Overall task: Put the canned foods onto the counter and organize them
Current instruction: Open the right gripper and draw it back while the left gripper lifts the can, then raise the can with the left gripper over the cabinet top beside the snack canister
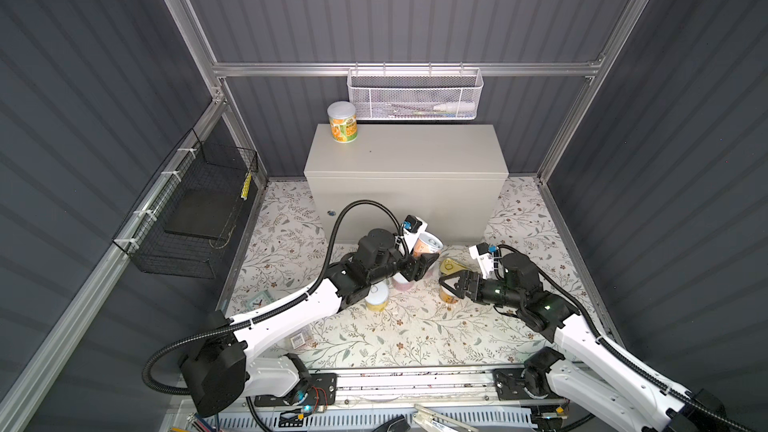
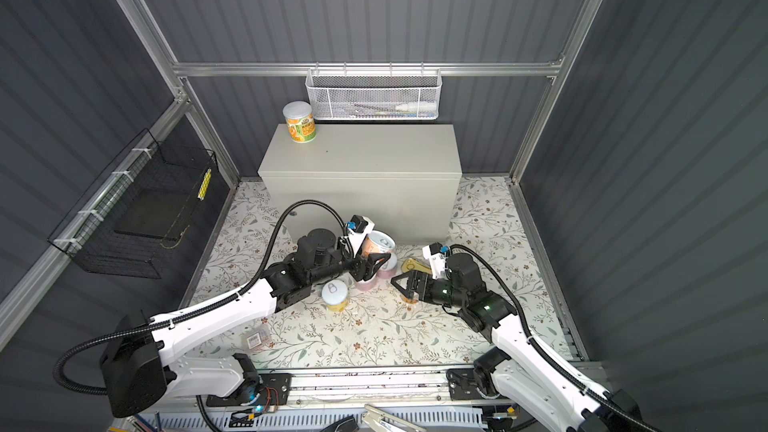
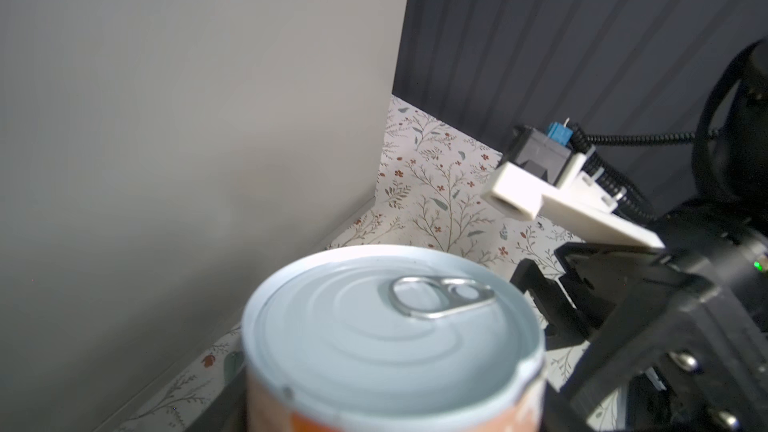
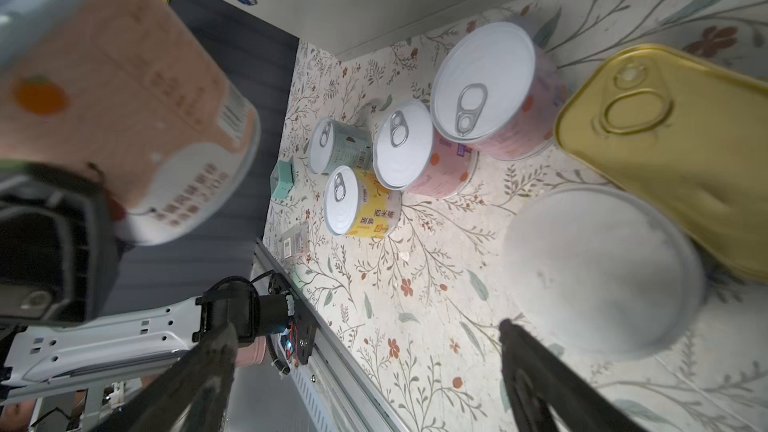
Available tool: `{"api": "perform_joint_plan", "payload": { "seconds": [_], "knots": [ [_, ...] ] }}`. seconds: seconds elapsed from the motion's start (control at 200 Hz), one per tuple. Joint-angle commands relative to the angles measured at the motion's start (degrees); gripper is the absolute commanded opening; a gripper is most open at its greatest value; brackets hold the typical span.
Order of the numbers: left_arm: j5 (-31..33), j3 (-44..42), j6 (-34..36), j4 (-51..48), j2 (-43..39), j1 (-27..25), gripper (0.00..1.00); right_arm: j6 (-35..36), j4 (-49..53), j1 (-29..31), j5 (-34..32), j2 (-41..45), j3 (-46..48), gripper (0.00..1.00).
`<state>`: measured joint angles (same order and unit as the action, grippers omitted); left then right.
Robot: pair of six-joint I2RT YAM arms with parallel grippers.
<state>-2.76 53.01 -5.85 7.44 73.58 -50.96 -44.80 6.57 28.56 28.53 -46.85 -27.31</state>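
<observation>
**Left arm's got a can, and the cabinet top is up and back from it**

The left end effector point(image 1: 424, 263) is pinching the peach can point(image 1: 427, 243) low on its body. It's lifted off the table point(image 1: 415, 338), right in front of the cabinet point(image 1: 407, 151) face. The can's long axis looks close to upright, leaning a little, pull-tab end up.

The bit that matters, imo, is that the cabinet top lies above and farther back from that can, not level with it. So it wants height first, then the move to the far side, or it clips the front edge. One orange can point(image 1: 343, 122) already sits on the far-left corner of the top. A spot just right of it would keep things in a row.

The right end effector point(image 1: 451, 286) is spread wide with nothing in it. It hovers over the white-lidded can point(image 4: 602, 272), which sits on the table just beside the gold tin point(image 4: 673, 151). The right arm is clearly the nearer one for those two. The yellow can point(image 1: 377, 297) and the pink cans point(image 4: 449, 172) sit on the table closer to the left arm.
</observation>
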Motion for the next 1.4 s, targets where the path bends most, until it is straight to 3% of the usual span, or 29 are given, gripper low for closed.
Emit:
{"api": "perform_joint_plan", "payload": {
  "seconds": [0.0, 0.11, 0.195, 0.31, 0.525, 0.685, 0.775, 0.965, 1.146, 1.396],
  "knots": [
    [5.1, 4.0, 0.3, -1.9, -4.3, 0.0, 0.51, 1.8, 2.3, 0.1, -5.7, 1.4, -0.3, 0.99],
    [9.3, 6.3, 2.0, -7.1, -6.8, 0.1, 0.51, 3.6, 2.4, 0.0, -8.7, 2.4, -0.2, 0.99],
    [13.9, 9.3, 3.4, -11.5, -7.7, 0.0, 0.51, 5.4, 4.4, 0.0, -14.8, 3.4, -1.1, 0.99],
    [18.6, 14.3, 4.7, -15.3, -7.5, 0.2, 0.51, 9.1, 3.9, 0.0, -16.5, 4.7, -1.3, 0.99],
    [19.8, 26.7, 5.1, -24.1, -2.6, 3.3, 0.51, 13.6, 5.4, 0.0, -17.8, 5.8, -3.7, 0.99],
    [18.8, 33.8, 3.1, -26.6, -0.4, 10.4, 0.51, 17.2, 4.8, 0.0, -18.9, 5.8, -3.6, 0.99],
    [18.4, 36.0, 3.5, -26.4, 0.9, 12.7, 0.51, 18.7, 4.8, -0.1, -18.9, 5.2, -3.1, 0.99],
    [24.0, 40.9, 8.3, -24.8, 4.9, 13.8, 0.51, 19.5, 4.1, 0.0, -17.6, 4.1, -0.1, 0.99],
    [23.1, 45.3, 8.9, -23.0, 8.2, 19.1, 0.51, 17.8, 0.4, 0.0, -14.9, 4.7, 3.6, 0.99],
    [23.3, 44.8, 10.6, -15.0, 11.1, 24.4, 0.51, 17.9, -2.2, -0.1, -14.8, 5.1, 5.9, 0.99]
  ]
}}
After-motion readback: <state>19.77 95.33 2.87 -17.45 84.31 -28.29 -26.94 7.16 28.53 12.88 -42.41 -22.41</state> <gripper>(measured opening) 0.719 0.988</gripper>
